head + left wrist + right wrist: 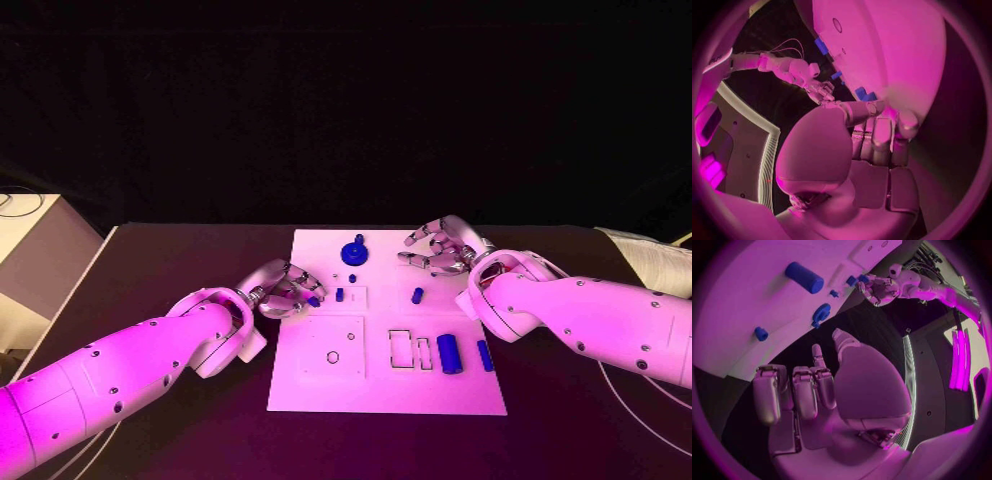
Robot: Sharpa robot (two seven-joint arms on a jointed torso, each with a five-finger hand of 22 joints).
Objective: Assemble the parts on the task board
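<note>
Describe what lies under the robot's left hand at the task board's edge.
The left hand sits over the task board's left edge, with a small blue part at its fingers. Whether it grips that part, or hides others beneath, cannot be told.

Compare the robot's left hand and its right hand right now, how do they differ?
The left hand sits at the task board's left edge and has a small blue part at its fingertips; the right hand sits further up at the board's right edge and holds nothing. The right hand's fingers are apart in its wrist view; the left hand's fingers are curled. Both are silver hands on white arms.
</note>
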